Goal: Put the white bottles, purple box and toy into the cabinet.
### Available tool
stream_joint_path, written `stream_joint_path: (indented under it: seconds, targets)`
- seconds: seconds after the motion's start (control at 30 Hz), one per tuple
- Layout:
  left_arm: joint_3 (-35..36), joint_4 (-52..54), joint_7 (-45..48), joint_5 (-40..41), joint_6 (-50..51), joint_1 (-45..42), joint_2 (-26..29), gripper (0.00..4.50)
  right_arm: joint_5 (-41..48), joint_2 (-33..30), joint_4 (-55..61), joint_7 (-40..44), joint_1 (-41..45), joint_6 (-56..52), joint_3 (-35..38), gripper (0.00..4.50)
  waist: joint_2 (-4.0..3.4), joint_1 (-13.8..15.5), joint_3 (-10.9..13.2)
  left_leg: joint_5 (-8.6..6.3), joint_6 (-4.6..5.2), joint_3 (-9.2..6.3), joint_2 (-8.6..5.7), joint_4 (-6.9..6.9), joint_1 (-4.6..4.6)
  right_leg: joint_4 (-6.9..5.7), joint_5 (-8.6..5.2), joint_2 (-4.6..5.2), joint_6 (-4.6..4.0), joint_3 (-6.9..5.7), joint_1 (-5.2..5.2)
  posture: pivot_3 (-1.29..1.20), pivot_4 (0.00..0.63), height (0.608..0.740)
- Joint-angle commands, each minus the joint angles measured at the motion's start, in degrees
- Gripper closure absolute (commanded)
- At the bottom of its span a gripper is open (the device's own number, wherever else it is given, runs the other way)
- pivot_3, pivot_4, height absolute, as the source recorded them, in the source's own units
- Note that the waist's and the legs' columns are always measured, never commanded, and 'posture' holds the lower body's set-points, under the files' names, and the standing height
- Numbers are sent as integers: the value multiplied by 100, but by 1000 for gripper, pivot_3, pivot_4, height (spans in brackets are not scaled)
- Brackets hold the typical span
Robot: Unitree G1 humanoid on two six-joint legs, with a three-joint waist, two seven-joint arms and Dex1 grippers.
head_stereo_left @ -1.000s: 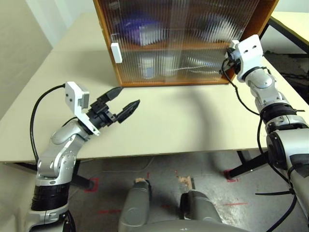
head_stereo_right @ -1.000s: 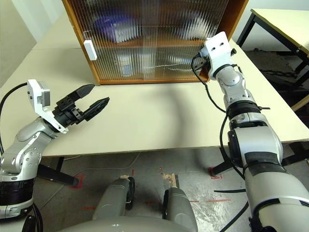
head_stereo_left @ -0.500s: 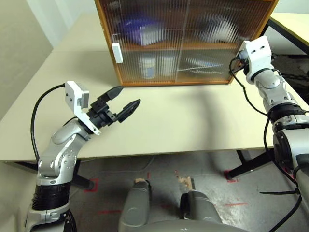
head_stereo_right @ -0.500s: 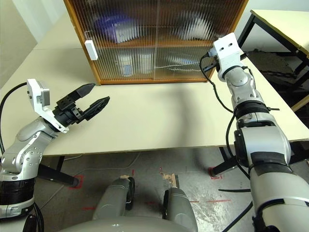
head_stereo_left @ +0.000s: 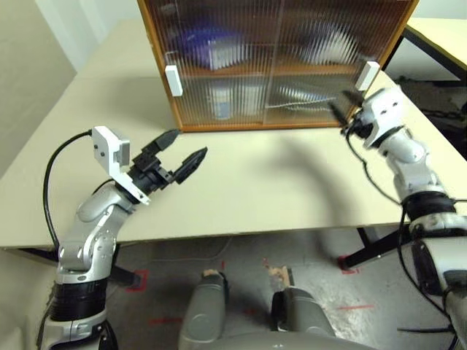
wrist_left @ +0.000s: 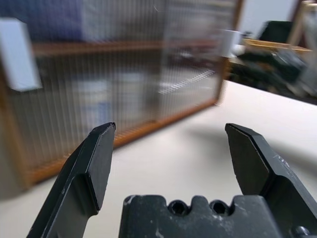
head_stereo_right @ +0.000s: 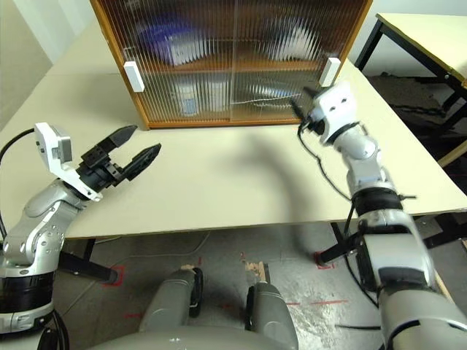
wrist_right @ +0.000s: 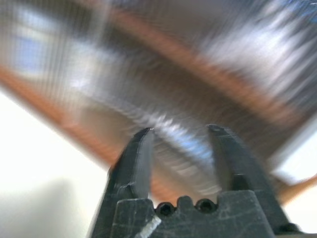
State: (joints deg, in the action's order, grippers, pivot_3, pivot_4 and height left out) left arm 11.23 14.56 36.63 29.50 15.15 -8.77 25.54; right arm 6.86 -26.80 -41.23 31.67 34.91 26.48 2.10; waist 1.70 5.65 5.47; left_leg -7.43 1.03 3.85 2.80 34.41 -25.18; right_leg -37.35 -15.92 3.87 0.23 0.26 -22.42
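Cabinet (head_stereo_left: 277, 58) doors both slid shut; I make out purple box (head_stereo_left: 208, 47) on upper shelf, white bottles (head_stereo_left: 235, 98) below, blurred behind ribbed panels. Doors look light, slick: push at white handle (head_stereo_left: 367, 74). Left gripper (head_stereo_left: 179, 149) wide, empty. Right gripper (wrist_right: 181, 144) partly apart, empty

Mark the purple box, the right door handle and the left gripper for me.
purple box (head_stereo_left: 206, 45): left eye view, its blurred front behind the ribbed door.
right door handle (head_stereo_right: 330, 71): right eye view, middle of the white bar.
left gripper (head_stereo_left: 181, 147): left eye view, the gap between its tips.
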Motion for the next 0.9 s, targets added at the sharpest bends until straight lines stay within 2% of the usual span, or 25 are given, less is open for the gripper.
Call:
stream_joint_path:
  seconds: [0.03,0.1,0.13,0.23,0.33,0.47,0.63,0.77,0.9]
  targets:
    - [-13,-410,-658,-772,-325,12,-66,0,1618,347,432,466,-624,-842,1026,749,-3,16,4,0,0,-3,1,0,1,0,0,1,-2,-1,3,250,76,740]
    - [-39,-568,-954,-1056,-410,50,-121,0,1879,268,371,675,-826,-1001,1338,49,-14,37,26,-1,-1,-3,-2,1,0,3,-14,8,-27,-2,4,244,85,740]
    - [-63,-619,-1089,-1166,-396,73,-150,0,1978,170,254,751,-870,-1108,1498,49,-15,37,31,-2,-1,1,-4,1,-4,10,-39,14,-66,-1,3,240,90,740]
    - [162,-1003,-1964,-1632,-362,129,-330,0,2266,-491,-985,724,-799,-1202,2269,49,-5,12,59,-3,-2,8,4,1,2,25,-21,20,-59,5,1,229,105,740]
    - [121,-1133,-2437,-1961,-374,78,-488,0,2002,-899,-1807,1261,-697,-847,2260,49,4,20,100,-4,-2,8,2,-14,4,48,-14,72,-60,-9,-15,230,114,740]
    - [179,-1419,-2958,-2301,-331,-6,-601,0,1594,-1344,-2737,1189,-317,-771,2221,49,29,-65,156,-3,-1,4,1,-20,3,48,-8,52,-64,-7,7,226,124,740]
    - [184,-1630,-3152,-2438,-373,-233,-602,0,1453,-1539,-3107,1358,74,-808,2321,49,49,-128,206,4,10,7,-4,-18,-4,54,-8,14,-55,3,9,215,126,740]
    - [227,-1914,-3221,-2492,-515,-453,-571,0,1553,-1529,-3164,1784,241,-948,2482,49,53,-133,207,4,10,9,-6,-14,-8,64,38,12,31,2,13,217,118,740]
    - [300,-1871,-3309,-2494,-473,-513,-553,0,1543,-1513,-3196,1956,326,-1104,2550,49,54,-131,208,4,11,9,-4,-16,-18,81,40,14,27,0,12,218,116,740]
